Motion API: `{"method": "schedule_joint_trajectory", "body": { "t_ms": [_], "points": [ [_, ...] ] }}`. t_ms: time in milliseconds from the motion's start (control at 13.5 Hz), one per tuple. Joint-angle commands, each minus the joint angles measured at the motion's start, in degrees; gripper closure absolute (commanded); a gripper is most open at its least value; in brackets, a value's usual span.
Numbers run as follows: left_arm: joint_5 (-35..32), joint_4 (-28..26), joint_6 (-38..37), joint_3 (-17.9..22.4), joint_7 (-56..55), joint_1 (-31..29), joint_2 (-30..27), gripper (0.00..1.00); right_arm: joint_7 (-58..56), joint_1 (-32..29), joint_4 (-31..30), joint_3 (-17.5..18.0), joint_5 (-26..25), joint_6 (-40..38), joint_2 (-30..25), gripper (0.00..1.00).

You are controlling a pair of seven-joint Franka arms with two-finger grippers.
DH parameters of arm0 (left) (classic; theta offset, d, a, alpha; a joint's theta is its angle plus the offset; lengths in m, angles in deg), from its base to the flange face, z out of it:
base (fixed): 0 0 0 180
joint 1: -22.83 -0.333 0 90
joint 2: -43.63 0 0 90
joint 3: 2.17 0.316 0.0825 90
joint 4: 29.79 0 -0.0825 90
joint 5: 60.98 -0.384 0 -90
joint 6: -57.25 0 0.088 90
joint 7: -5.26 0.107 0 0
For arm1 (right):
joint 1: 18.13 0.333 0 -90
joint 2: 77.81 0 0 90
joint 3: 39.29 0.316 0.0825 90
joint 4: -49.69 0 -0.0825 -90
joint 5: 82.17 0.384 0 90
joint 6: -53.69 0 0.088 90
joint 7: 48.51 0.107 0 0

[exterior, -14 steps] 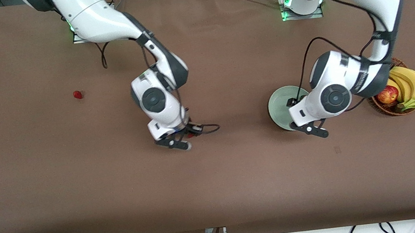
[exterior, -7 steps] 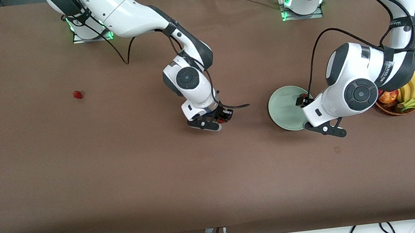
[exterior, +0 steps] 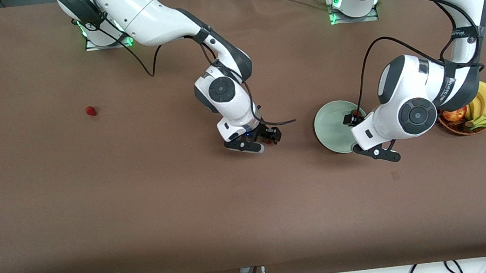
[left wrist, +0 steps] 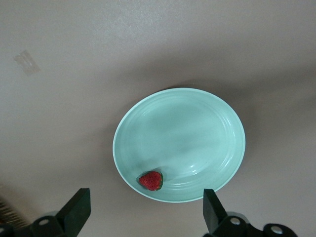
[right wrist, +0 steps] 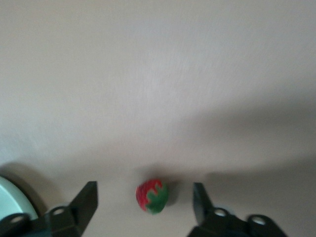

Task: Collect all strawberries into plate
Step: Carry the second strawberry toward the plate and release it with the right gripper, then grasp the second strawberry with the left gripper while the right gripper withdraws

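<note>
The pale mint plate [exterior: 330, 130] [left wrist: 197, 128] sits toward the left arm's end of the table. One strawberry [left wrist: 150, 180] lies in it near the rim. My left gripper [exterior: 364, 136] [left wrist: 146, 197] hovers open over that rim, holding nothing. My right gripper [exterior: 260, 141] [right wrist: 144, 190] is low over the bare table beside the plate, toward the right arm's end, and stands open. A second strawberry [right wrist: 152, 196] [exterior: 267, 141] is between its fingers, touching neither. A third strawberry [exterior: 90, 111] lies alone toward the right arm's end. The plate's edge [right wrist: 9, 195] shows in the right wrist view.
A brown wicker basket [exterior: 457, 128] with bananas [exterior: 485, 103] and a red apple [exterior: 454, 115] stands beside the plate at the left arm's end, partly under the left arm. A cable [exterior: 281, 123] trails from the right wrist.
The right arm carried its strawberry across the table toward the plate, then its jaws opened and let the berry go. The left arm shifted slightly over the plate.
</note>
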Motion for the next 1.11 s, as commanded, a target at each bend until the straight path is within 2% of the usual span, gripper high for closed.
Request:
{"method": "schedule_joint_trajectory", "body": {
  "t_ms": [0,222,444,592,814,1036],
  "points": [
    [3.9,1.1,-0.5,0.1,0.2,0.3,0.6,0.0,-6.2,-5.2,-1.1,0.7,-1.5,-11.1,-6.5,0.0],
    [9.0,1.1,3.3,0.1,-3.0,3.5,2.2,0.0,-18.8,-11.9,-1.2,0.0,-1.6,-24.5,-9.7,0.0],
    [8.0,1.1,9.5,0.3,-17.2,11.9,4.8,0.0,-25.8,-18.3,-1.2,-1.2,-1.9,-32.7,-11.1,0.0],
    [7.1,1.1,16.6,0.6,-22.6,15.1,7.0,0.0,-32.7,-23.1,-2.6,-1.6,-1.9,-37.4,-13.1,0.0],
    [6.5,0.7,28.0,0.7,-24.5,17.4,10.6,0.0,-42.8,-30.4,-10.9,-1.6,-3.1,-38.7,-18.7,0.0],
    [2.9,0.3,29.0,1.7,-30.7,21.2,12.1,0.0,-48.5,-34.6,-19.7,-1.6,-8.2,-38.0,-23.5,0.0]
  ]
}}
